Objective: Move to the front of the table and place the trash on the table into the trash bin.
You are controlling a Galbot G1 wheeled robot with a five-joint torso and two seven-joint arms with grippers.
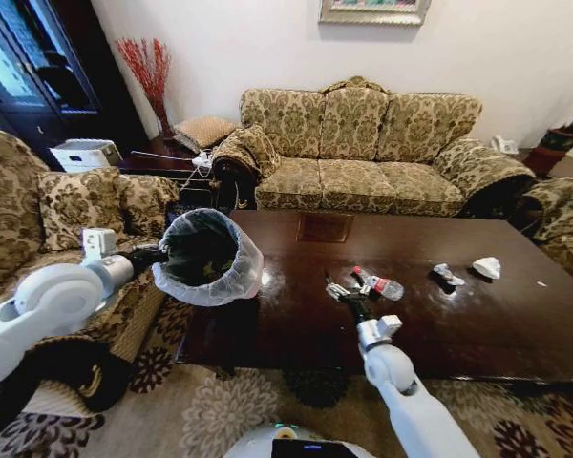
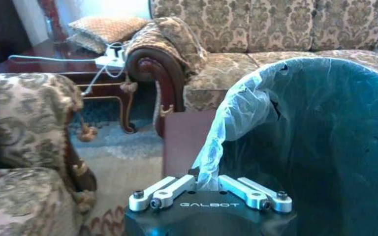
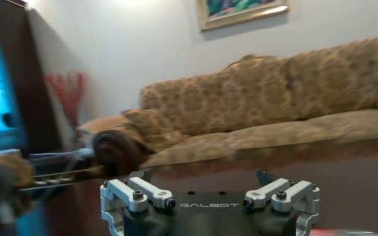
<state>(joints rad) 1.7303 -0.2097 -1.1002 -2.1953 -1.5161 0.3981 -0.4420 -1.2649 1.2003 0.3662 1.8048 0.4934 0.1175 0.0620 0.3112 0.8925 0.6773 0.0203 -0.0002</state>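
Left gripper (image 2: 208, 189): clenched on the rim of the bin (image 1: 208, 256), which is held tilted at the table's (image 1: 296, 324) left end.
Right gripper (image 1: 338, 290): spread wide, lowered over the table beside the bottle (image 1: 376, 282).
Trash: bottle and paper wads (image 1: 486, 267) are left on the tabletop.

We list: sofa (image 1: 363, 143) against the wall, armchair (image 1: 48, 219) left, painting (image 1: 374, 10) above, red twigs (image 1: 148, 67) in the corner, patterned rug (image 1: 220, 410).
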